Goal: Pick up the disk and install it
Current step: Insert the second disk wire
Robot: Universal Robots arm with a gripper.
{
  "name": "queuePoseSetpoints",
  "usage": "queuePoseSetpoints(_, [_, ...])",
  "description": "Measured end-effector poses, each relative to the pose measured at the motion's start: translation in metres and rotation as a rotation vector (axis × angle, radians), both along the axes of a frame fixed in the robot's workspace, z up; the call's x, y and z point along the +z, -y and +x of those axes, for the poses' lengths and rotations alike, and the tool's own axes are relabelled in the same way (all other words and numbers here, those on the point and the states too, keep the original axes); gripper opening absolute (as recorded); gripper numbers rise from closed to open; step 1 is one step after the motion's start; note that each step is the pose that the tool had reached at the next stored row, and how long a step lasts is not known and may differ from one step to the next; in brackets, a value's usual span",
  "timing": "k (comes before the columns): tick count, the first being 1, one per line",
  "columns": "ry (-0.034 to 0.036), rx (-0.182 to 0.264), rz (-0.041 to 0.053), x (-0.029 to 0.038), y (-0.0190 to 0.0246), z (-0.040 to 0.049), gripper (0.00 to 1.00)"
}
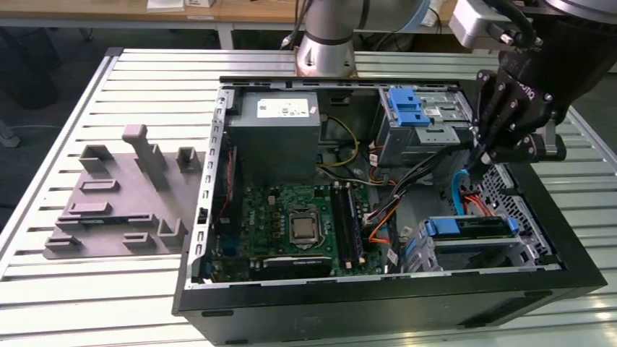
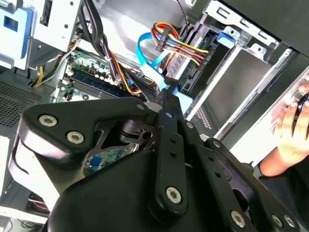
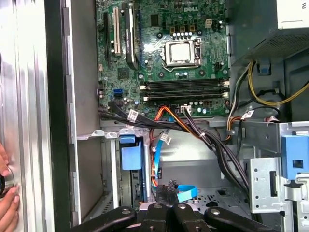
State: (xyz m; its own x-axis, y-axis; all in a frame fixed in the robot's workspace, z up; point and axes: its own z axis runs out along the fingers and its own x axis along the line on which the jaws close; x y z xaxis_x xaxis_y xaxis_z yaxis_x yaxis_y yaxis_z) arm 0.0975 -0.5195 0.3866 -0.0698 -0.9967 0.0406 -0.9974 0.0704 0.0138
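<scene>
The gripper's black linkage (image 2: 166, 94) fills the foreground in the second wrist view, its tip hanging just above a flat blue data cable (image 2: 149, 53) and a bundle of coloured power wires (image 2: 181, 46) inside an open computer case (image 1: 386, 311). Whether the tool is clenched or released cannot be told from these pictures, and nothing can be seen in its grasp. In the exterior view the gripper (image 1: 487, 155) hovers over the case's side toward that view's right, between two drive cages. The disk (image 1: 469, 226) sits in the lower cage, nearer the case's front corner, with its blue carrier frame facing up; in the first wrist view the same blue frame (image 3: 131, 157) shows seated in the metal bay, apart from the gripper (image 3: 167, 193) and beside the orange and blue cables. A blue latch tab (image 1: 415, 108) tops the upper cage. The green motherboard (image 1: 299, 224) lies on the case floor, the grey power supply box (image 1: 279, 123) just beyond it. A grey fixture plate (image 1: 121, 202) rests on the slatted aluminium table (image 1: 144, 87) on the exterior view's left. A person's hand (image 2: 289, 130) rests outside the case wall
</scene>
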Motion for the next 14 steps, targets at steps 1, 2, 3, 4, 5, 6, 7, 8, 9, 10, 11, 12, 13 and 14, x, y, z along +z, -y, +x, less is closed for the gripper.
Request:
queuePoseSetpoints(1, [0.0000, 0.001, 0.0001, -0.0001, -0.0007, 0.0000, 0.11])
queuePoseSetpoints(2, [0.0001, 0.002, -0.0004, -0.0002, -0.0015, 0.0000, 0.11])
queuePoseSetpoints(3, [0.0000, 0.003, -0.0015, -0.0002, -0.0023, 0.0000, 0.11])
queuePoseSetpoints(4, [0.0000, 0.004, -0.0027, -0.0003, -0.0032, 0.0000, 0.11])
queuePoseSetpoints(5, [0.0001, 0.005, -0.0037, -0.0005, -0.0041, 0.0000, 0.18])
queuePoseSetpoints(6, [0.0000, 0.006, -0.0051, -0.0007, -0.0051, 0.0000, 0.18])
queuePoseSetpoints(7, [0.0000, 0.007, -0.0063, -0.0010, -0.0059, 0.0000, 0.18])
queuePoseSetpoints(8, [0.0000, 0.008, -0.0078, -0.0014, -0.0067, 0.0000, 0.18])
queuePoseSetpoints(9, [0.0000, 0.009, -0.0095, -0.0018, -0.0071, 0.0001, 0.19])
queuePoseSetpoints(10, [0.0000, 0.011, -0.0110, -0.0024, -0.0074, 0.0001, 0.19])
queuePoseSetpoints(11, [0.0000, 0.012, -0.0112, -0.0032, -0.0075, 0.0001, 0.25])
queuePoseSetpoints(12, [0.0000, 0.013, -0.0117, -0.0041, -0.0075, 0.0001, 0.25])
queuePoseSetpoints(13, [0.0000, 0.014, -0.0120, -0.0050, -0.0076, 0.0002, 0.25])
queuePoseSetpoints(14, [0.0001, 0.015, -0.0120, -0.0061, -0.0077, 0.0003, 0.25])
